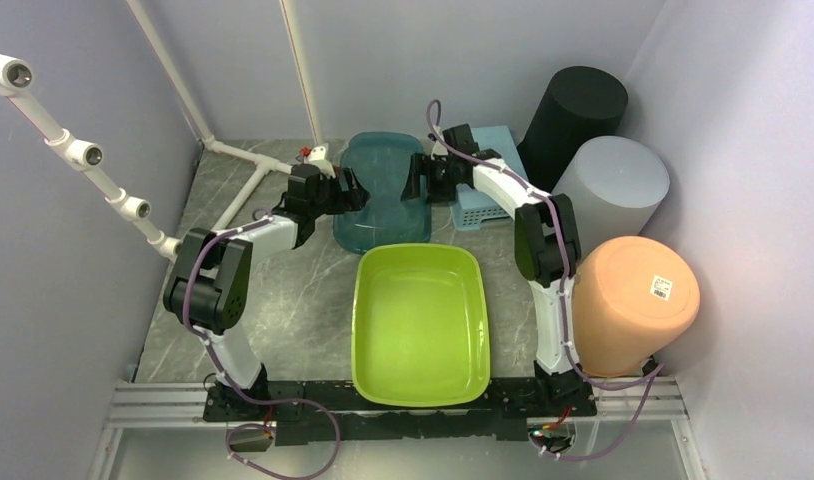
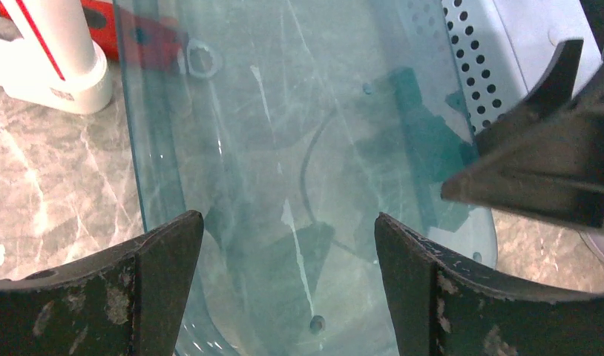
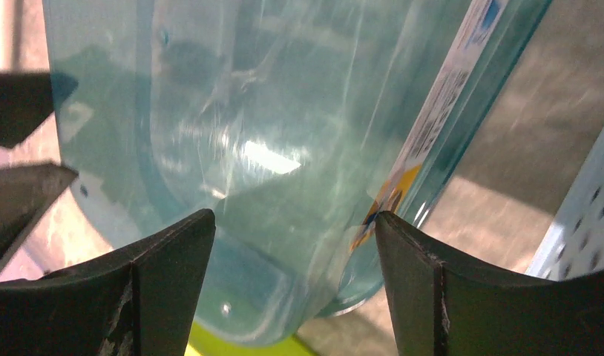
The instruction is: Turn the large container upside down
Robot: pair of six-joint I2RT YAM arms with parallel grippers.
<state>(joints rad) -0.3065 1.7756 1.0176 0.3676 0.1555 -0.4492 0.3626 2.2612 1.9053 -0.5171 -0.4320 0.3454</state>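
Lime-green plastic tub (image 1: 360, 300) sits open side up at the near bench (image 1: 293, 290) edge, between the arm bases. Just behind it is the translucent teal plastic container (image 1: 383, 215), its near end at the tub's far rim. Left gripper (image 1: 355, 190) is at its left side, right gripper (image 1: 415, 185) at its right; both sets of jaws apart, clamping nothing. Pale blue perforated basket (image 1: 480, 205) lies beyond, to the right.

translucent teal container (image 1: 383, 195), far middle of table (image 1: 283, 300)
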